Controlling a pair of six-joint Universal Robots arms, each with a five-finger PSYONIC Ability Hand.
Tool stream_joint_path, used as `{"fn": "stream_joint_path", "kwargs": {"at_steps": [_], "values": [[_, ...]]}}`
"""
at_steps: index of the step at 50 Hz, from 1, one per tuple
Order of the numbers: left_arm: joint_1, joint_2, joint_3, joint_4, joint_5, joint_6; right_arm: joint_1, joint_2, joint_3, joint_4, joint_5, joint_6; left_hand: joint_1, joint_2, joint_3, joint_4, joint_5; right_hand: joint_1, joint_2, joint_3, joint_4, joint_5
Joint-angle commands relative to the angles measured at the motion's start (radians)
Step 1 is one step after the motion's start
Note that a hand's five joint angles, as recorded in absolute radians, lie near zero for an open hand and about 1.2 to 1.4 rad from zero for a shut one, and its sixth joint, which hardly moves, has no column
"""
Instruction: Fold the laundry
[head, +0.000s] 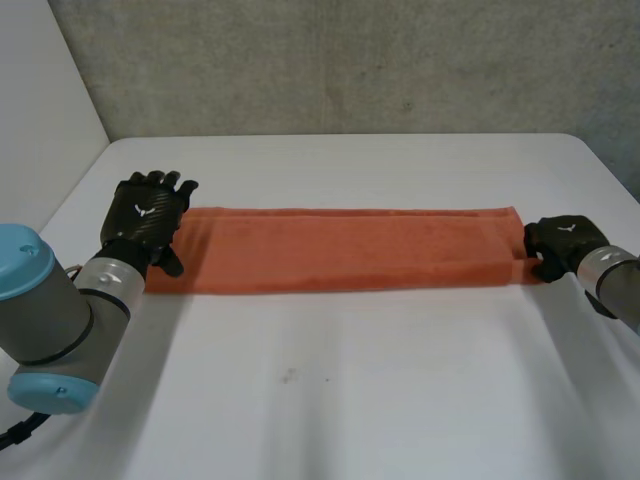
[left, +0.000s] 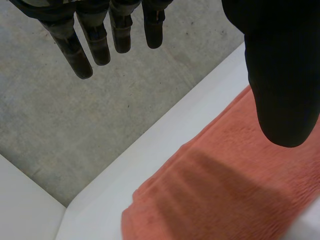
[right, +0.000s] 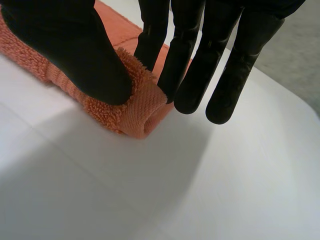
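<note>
Stretching across the white worktop (head: 350, 400) in the head view, an orange towel (head: 350, 250) lies folded into one long, narrow strip, running side to side. The left hand (head: 150, 212) sits at the strip's left end, back upward. The right hand (head: 560, 240) sits at the right end, its thumb at the near corner. A grey, rough concrete wall (head: 350, 60) closes the room behind the worktop, and a plain white side panel (head: 40, 100) stands at the left.

Seen from the left wrist, the left hand (left: 280, 75) is spread, its fingers (left: 95, 40) straight and apart from the thumb, holding nothing. The towel (left: 225, 190) lies under it, its end near the worktop (left: 150, 150) edge, with the grey wall (left: 75, 110) beyond.

Seen from the right wrist, the right hand (right: 75, 45) pinches the towel (right: 135, 105) at its end corner: the thumb presses on top of the looped pile, and straight fingers (right: 225, 65) stand against the far side of the fold. Bare worktop (right: 150, 190) spreads smooth and white below
</note>
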Motion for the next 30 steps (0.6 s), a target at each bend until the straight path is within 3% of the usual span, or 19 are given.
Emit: {"fn": "stream_joint_path", "kwargs": {"at_steps": [1, 5, 9, 16, 24, 30], "values": [[0.003, 0.005, -0.003, -0.001, -0.004, 0.0, -0.082, 0.018, -0.081, 0.002, 0.149, -0.1, -0.001, -0.005, -0.017, -0.008, -0.025, 0.452, 0.223, 0.22, 0.212, 0.26], [0.006, 0.006, -0.003, -0.001, -0.007, 0.0, -0.161, 0.028, -0.145, 0.007, 0.256, -0.245, -0.001, -0.005, -0.017, -0.008, -0.025, 0.452, 0.223, 0.22, 0.212, 0.26], [0.006, 0.011, -0.009, -0.001, -0.007, 0.0, -0.182, 0.029, -0.187, 0.001, 0.29, -0.337, -0.001, -0.005, -0.017, -0.008, -0.025, 0.452, 0.223, 0.22, 0.212, 0.26], [0.006, 0.014, -0.011, -0.001, -0.007, 0.0, -0.166, 0.015, -0.234, -0.002, 0.289, -0.318, 0.002, -0.002, -0.014, -0.005, -0.023, 0.452, 0.223, 0.22, 0.212, 0.26], [0.006, 0.015, -0.012, -0.001, -0.007, 0.0, 0.124, -0.011, -0.276, -0.085, 0.276, -0.233, -0.001, -0.005, -0.017, -0.008, -0.025, 0.452, 0.223, 0.22, 0.212, 0.26], [0.01, 0.015, -0.012, -0.001, -0.007, 0.0, 0.386, -0.017, -0.273, -0.191, 0.163, -0.229, 0.002, -0.002, -0.014, -0.005, -0.023, 0.452, 0.223, 0.22, 0.212, 0.26]]}}
